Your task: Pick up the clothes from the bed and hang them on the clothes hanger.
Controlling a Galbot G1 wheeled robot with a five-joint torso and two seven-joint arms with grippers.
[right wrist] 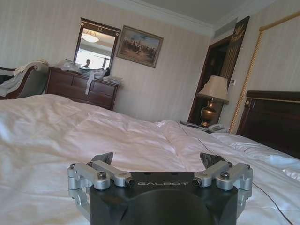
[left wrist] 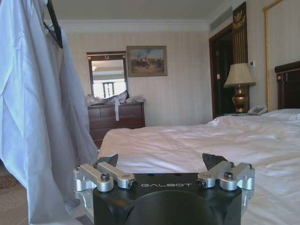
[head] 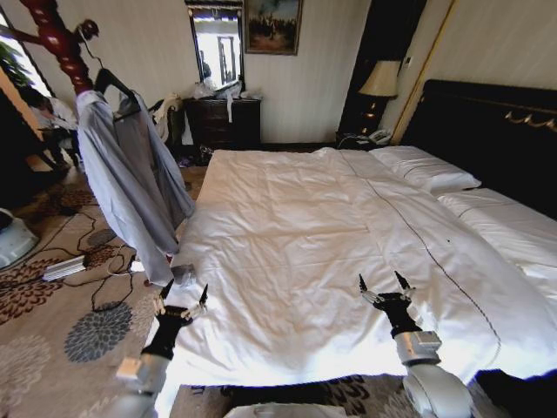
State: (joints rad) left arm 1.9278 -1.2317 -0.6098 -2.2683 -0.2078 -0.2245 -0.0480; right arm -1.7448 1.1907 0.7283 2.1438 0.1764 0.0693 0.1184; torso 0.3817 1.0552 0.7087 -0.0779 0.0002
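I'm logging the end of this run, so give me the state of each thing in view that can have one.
clothes: hanging on the clothes hanger, off the bed.
clothes hanger: hooked on the wooden coat stand, carrying the jacket.
bed: white cover spread, no garment on it.
left gripper: open, holding nothing, at the bed's near left corner.
right gripper: open, holding nothing, over the bed's near edge.
table lamp: appears unlit.

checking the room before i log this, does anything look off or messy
The jacket hangs lopsided on the black hanger at the coat stand, drooping toward the carpet. Cables trail on the floor beside the bed. Both tools, left and right, are open and empty.
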